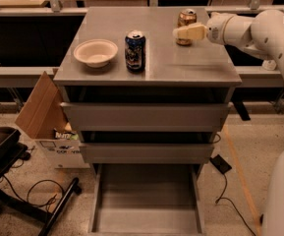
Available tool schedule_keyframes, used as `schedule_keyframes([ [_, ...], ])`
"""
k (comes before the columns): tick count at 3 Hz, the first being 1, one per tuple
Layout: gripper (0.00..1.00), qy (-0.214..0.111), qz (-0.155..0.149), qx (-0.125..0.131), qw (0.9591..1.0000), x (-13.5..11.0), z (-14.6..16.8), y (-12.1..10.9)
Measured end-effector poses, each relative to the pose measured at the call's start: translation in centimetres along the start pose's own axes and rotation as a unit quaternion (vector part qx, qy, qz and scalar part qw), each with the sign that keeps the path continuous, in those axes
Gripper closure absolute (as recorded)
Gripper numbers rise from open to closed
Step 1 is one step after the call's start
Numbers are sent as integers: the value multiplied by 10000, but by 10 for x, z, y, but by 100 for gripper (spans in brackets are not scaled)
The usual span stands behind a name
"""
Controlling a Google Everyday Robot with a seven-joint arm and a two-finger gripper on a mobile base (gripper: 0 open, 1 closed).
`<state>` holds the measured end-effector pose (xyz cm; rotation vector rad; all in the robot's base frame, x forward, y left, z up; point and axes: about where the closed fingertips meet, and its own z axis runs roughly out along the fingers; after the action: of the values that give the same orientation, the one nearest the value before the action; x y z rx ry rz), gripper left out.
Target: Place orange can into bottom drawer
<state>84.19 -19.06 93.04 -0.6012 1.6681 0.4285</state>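
Cabinet of grey metal, seen from the front and above through my one camera view. Its flat top (pixel 181 65) carries three things. A pale, shallow bowl (pixel 96 52) sits near the left edge. A dark blue can (pixel 135 50) stands upright just to the right of the bowl, close to the middle. The orange can (pixel 186 17) stands upright towards the back right of the top, well apart from the blue can, its silver top showing.

The white arm (pixel 274 33) reaches in from the right edge of the view, level with the cabinet top. Its cream-coloured gripper (pixel 181 32) points left and lies across the lower front of the orange can, hiding part of the can's body. The gripper is open and does not hold the can; I cannot tell whether it touches it.

Below the top, the two upper drawers (pixel 144 116) (pixel 146 152) each stand slightly out from the cabinet face. The bottom drawer (pixel 146 200) is pulled far out towards me, and its flat grey floor shows. The orange can is on the cabinet top, well apart from this drawer.

On the floor to the left of the cabinet, an open cardboard box (pixel 39 107) leans against its side. A dark wheeled chair base (pixel 14 195) sits at lower left. A black cable (pixel 225 191) trails across the floor on the right.
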Motion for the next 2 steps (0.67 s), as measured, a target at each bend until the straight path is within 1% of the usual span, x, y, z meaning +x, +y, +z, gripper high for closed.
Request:
schedule_keyframes([
  [1,0,-217,99,-17,9997,3,38,0],
  [2,0,-184,28,-39,9998,8,59,-1],
])
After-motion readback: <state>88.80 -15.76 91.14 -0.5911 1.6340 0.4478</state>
